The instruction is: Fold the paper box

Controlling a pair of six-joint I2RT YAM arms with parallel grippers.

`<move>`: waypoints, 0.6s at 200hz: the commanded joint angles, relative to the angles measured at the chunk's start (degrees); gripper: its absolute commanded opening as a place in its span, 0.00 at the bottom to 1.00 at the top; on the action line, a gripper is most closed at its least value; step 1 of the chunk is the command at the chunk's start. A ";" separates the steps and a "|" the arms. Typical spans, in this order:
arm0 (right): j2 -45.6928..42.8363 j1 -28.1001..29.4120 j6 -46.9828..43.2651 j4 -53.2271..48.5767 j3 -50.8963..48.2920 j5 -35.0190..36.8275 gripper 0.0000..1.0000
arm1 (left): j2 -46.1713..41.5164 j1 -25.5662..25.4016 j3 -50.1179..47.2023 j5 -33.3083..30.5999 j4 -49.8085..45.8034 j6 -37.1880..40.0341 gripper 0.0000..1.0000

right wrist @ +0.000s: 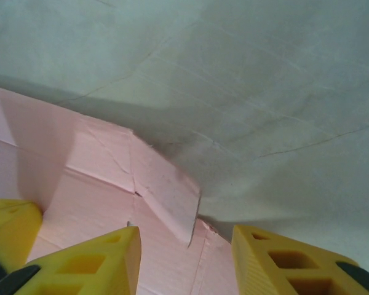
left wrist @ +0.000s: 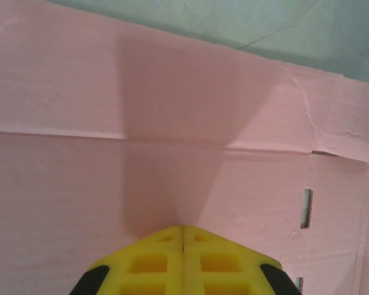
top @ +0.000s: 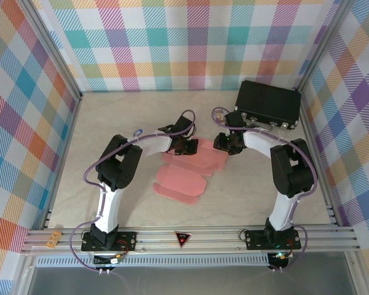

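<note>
Almost pressing together, the left gripper's (left wrist: 183, 228) yellow fingers (left wrist: 150, 261) are nearly closed, with their tips on the pink box (left wrist: 172, 92) sheet and most likely a bit of it pinched between them. The right gripper (right wrist: 184, 236) stands partly open and grips nothing; a raised flap (right wrist: 166, 196) sits between its fingers. The box lies unfolded in the middle of the table (top: 111, 123), between the arms. A black case (top: 267, 104) sits at the far right corner.

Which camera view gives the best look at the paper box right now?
Top external: the paper box lies flat on the table, with most of its outline visible. The left wrist view shows a creased panel close up. The right wrist view shows one corner flap.
</note>
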 commanded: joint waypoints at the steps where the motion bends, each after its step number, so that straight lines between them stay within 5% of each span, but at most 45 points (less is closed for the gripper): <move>1: 0.97 -0.37 0.21 0.24 1.84 -0.52 0.44 | 0.64 -0.11 -2.33 -1.10 -0.77 -1.50 0.00; 120: 1.53 -0.33 -4.87 5.75 3.40 -11.96 0.37 | 1.77 -0.42 -3.13 -0.13 -0.40 -1.26 0.00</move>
